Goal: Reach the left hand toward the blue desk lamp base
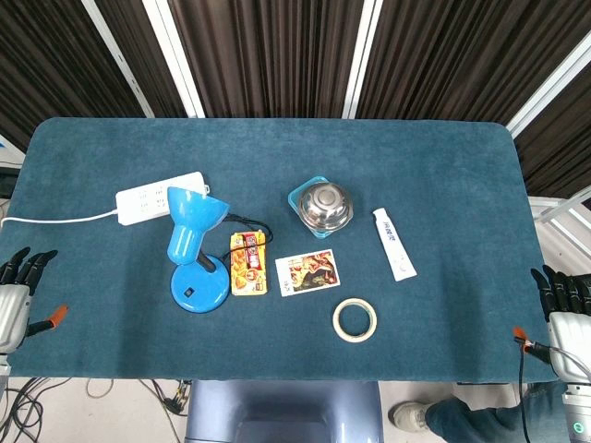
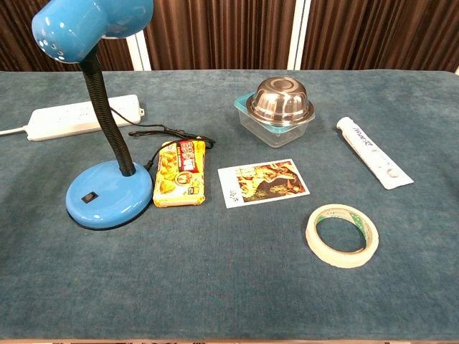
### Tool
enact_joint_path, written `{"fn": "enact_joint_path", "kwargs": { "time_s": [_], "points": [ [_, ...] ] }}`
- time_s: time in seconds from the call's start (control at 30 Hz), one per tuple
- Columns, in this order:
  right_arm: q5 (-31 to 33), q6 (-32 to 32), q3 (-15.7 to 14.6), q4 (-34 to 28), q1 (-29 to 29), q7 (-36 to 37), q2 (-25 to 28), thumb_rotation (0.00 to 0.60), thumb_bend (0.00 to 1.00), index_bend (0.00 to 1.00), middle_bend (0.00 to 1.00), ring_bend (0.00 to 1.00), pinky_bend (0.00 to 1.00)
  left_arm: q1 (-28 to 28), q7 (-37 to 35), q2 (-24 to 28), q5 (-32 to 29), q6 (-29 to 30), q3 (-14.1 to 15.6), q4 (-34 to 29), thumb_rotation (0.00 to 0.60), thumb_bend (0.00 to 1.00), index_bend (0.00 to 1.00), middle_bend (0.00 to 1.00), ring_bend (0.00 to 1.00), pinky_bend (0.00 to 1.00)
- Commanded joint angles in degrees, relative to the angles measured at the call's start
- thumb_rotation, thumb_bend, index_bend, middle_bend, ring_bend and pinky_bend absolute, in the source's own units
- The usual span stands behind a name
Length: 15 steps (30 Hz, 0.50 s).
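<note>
The blue desk lamp stands left of centre on the table, its round base [image 1: 199,286] [image 2: 109,195] flat on the cloth with a small black switch on top. A black flexible neck [image 2: 107,107] rises to the blue shade [image 1: 194,210] [image 2: 90,20]. My left hand [image 1: 17,291] shows only in the head view, at the table's left edge, well left of the base, fingers apart and empty. At the right edge my right hand [image 1: 563,309] is likewise empty, fingers apart. The chest view shows neither hand.
A white power strip [image 1: 159,197] [image 2: 82,117] lies behind the lamp, with the black cord [image 2: 168,134] running to it. Right of the base lie a yellow snack packet [image 1: 247,263] [image 2: 179,173], a picture card [image 1: 307,272], a tape roll [image 1: 355,319], a steel bowl on a teal box [image 1: 321,206] and a white tube [image 1: 393,243].
</note>
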Motion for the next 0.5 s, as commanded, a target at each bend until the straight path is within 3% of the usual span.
{"fn": "enact_joint_path", "kwargs": {
  "time_s": [0.03,0.5],
  "points": [
    [0.02,-0.01,0.0,0.0,0.0,-0.03,0.0,0.6,0.29,0.0,0.06,0.04,0.0,0.02,0.05,-0.03,0.0,0.07,-0.03,-0.01,0.6,0.21,0.12,0.18,0.05,0.16],
    [0.13,-0.01,0.03,-0.09,-0.02,-0.2,0.01,0.6,0.29,0.0,0.06,0.04,0.0,0.16,-0.17,-0.02,-0.12,0.24,-0.15,0.0,0.6,0.21,0.09,0.17,0.05,0.16]
  ]
}}
